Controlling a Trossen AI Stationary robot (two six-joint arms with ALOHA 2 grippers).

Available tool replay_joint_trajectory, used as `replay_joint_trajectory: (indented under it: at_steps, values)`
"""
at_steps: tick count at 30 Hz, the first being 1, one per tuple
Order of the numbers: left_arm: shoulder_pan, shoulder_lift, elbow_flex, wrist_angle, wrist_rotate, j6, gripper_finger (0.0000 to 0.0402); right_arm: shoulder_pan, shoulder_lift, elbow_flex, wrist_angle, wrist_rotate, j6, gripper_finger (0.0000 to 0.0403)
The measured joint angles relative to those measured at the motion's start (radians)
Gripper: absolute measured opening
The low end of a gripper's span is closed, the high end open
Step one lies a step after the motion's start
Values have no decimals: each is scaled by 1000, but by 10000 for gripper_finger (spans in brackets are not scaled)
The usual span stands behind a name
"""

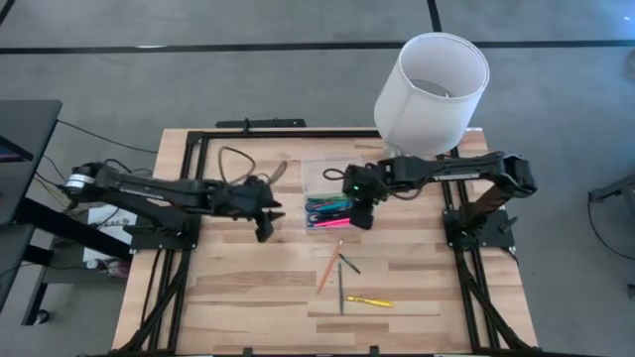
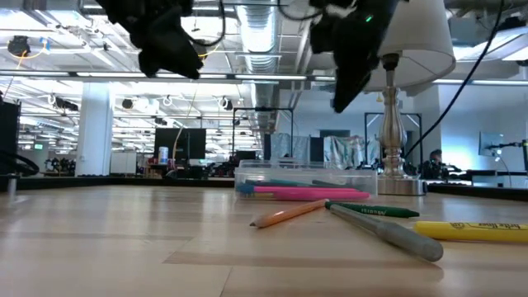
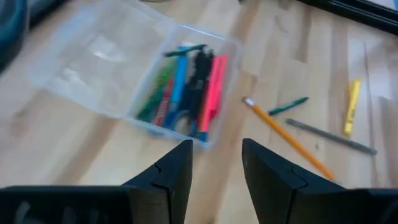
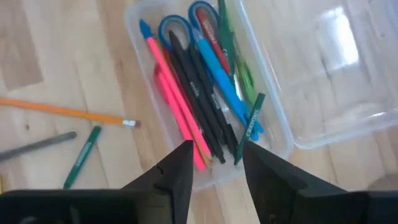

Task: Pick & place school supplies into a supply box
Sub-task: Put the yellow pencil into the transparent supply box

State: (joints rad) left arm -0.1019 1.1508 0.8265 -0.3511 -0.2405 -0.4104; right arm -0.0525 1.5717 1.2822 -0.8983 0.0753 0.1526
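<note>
- The right hand (image 1: 359,220) hangs above the supply box (image 1: 327,201), its fingers spread and nothing between them; the right wrist view looks straight down past them onto the box's contents.
- Inside the box lie pink, black, blue and green pens side by side, with the blue-handled scissors (image 4: 186,22) at one end.
- Four supplies are not yet in: an orange pencil (image 1: 328,265), a green marker (image 1: 349,263), a grey pen (image 1: 341,290) and a yellow highlighter (image 1: 369,300), all loose on the desk (image 1: 248,297) toward its front edge, away from the lamp (image 1: 432,89).
- The pencil sits closest to the box, and its long axis runs on a slant, the upper end pointing back toward the box.
- The right hand looks the nearer of the two to that pencil; I'd guess it has to turn to close across the shaft.
- The left hand (image 1: 264,220) is moving well above the desk on the box's other side, fingers apart and empty.
</note>
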Motion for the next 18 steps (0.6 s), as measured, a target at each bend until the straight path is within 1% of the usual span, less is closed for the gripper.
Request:
replay_joint_trajectory:
  at_steps: [3,5,10,14,18]
  values:
    - [-41,90,0,100,0,-29,132,42,-60,-46,-9,52,19,127]
    - [-63,142,0,170,0,-52,132,67,-104,-94,24,81,51,127]
    - [-107,280,3,367,0,-123,132,111,-222,-258,74,92,150,127]
    - [-132,388,46,415,-11,-163,132,150,-304,-392,119,92,231,125]
    - [-158,504,113,418,-31,-171,132,202,-368,-504,174,93,279,125]
